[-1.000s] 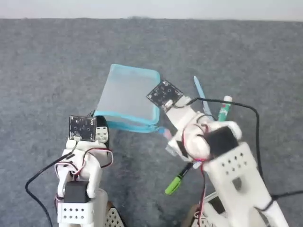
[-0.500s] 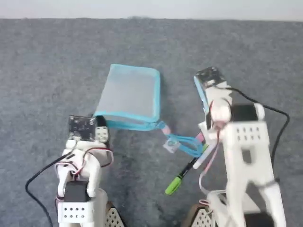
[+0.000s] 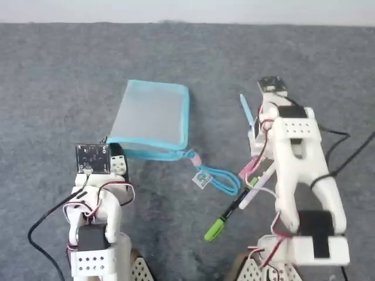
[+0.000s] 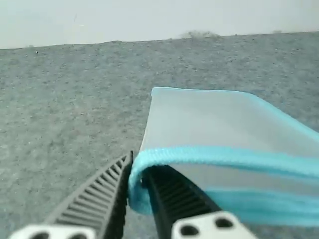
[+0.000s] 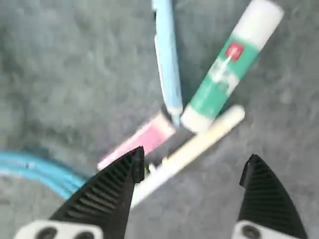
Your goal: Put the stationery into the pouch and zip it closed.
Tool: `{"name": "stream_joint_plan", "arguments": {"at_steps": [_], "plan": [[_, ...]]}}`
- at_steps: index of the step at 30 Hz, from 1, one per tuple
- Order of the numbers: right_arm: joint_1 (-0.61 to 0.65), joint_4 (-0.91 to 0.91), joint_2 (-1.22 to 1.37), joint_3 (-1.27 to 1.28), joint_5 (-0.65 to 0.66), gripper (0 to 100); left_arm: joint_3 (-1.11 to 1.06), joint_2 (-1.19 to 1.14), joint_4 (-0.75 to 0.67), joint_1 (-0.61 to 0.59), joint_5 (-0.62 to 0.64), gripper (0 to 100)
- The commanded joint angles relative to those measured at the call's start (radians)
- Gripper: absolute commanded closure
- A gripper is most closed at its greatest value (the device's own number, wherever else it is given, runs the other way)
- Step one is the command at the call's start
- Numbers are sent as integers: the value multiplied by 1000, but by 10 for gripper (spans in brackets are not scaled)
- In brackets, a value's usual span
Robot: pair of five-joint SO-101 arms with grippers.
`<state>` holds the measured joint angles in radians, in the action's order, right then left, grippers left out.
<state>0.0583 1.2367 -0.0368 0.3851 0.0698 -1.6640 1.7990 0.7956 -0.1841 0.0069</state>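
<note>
The pale pouch (image 3: 151, 117) with a turquoise zip edge lies flat on the grey carpet. My left gripper (image 3: 117, 157) holds its near left corner; in the left wrist view that gripper (image 4: 135, 194) is shut on the turquoise edge of the pouch (image 4: 214, 119). My right gripper (image 5: 195, 158) hangs open above a light blue pen (image 5: 167, 55), a green and white glue stick (image 5: 229, 64), a pink piece (image 5: 139, 142) and a white pen (image 5: 199, 144). The high view shows the blue pen (image 3: 246, 109), white pen (image 3: 258, 190) and a green marker (image 3: 220, 224) by the right arm (image 3: 290, 140).
A turquoise strap loop (image 3: 220, 178) with a small tag (image 3: 203, 177) trails from the pouch's zip end toward the pens. The carpet is open behind and to the left of the pouch.
The right arm has swung away from the pouch's zip end to the right, over the pens. The pouch has slid a little to the left, and the strap now lies uncovered.
</note>
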Motion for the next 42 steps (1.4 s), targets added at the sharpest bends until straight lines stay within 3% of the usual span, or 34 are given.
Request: {"name": "stream_joint_plan", "arguments": {"at_steps": [1,19,22,33,42], "plan": [[-19,-21,59,-129,-28,711,18,2,-32,-6,8,988],[-97,-16,418,-342,-28,768,16,2,-34,-6,8,988],[-99,8,429,-341,-29,786,16,2,-34,-6,8,988],[-101,59,424,-341,-29,996,16,2,-35,-6,8,988],[-101,107,278,-339,-20,992,15,2,-35,-5,8,988]]}}
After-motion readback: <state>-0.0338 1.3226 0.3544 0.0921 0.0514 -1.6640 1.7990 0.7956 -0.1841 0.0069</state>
